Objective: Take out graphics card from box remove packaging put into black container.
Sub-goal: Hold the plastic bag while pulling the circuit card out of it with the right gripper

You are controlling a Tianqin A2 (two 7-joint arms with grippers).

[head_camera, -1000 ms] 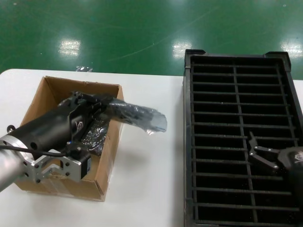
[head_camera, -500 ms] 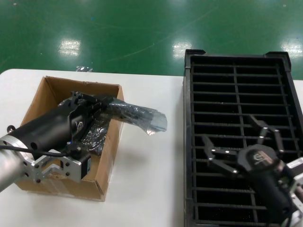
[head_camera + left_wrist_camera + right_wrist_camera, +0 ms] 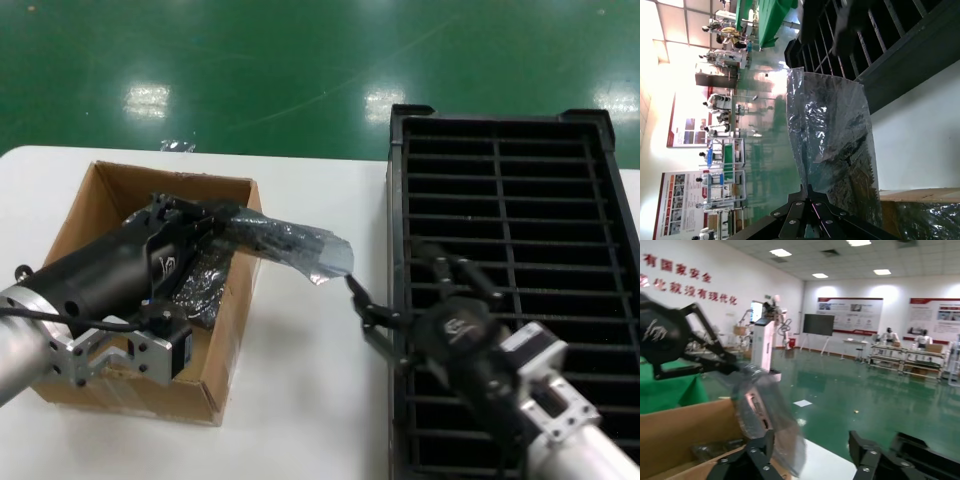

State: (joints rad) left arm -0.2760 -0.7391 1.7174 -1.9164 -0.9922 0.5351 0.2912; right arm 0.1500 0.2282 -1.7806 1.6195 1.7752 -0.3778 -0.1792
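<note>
The left gripper (image 3: pixel 222 213) has its jaws closed on one end of the packaging (image 3: pixel 290 247), which sticks out toward 3 o'clock over the right wall of the box (image 3: pixel 225 345). Through the plastic a dark board shows, probably the graphics card (image 3: pixel 852 165). The right gripper (image 3: pixel 400 300), jaws spread wide, hangs at 4 o'clock from the bag's free end, over the left rim of the black container (image 3: pixel 500 190). All rests on the white bench (image 3: pixel 310 400).

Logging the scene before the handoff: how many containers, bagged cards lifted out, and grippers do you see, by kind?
Cardboard box: 1
Black crate: 1
Bagged card held up: 1
Grippers: 2, left gripper and right gripper
Total: 5
</note>
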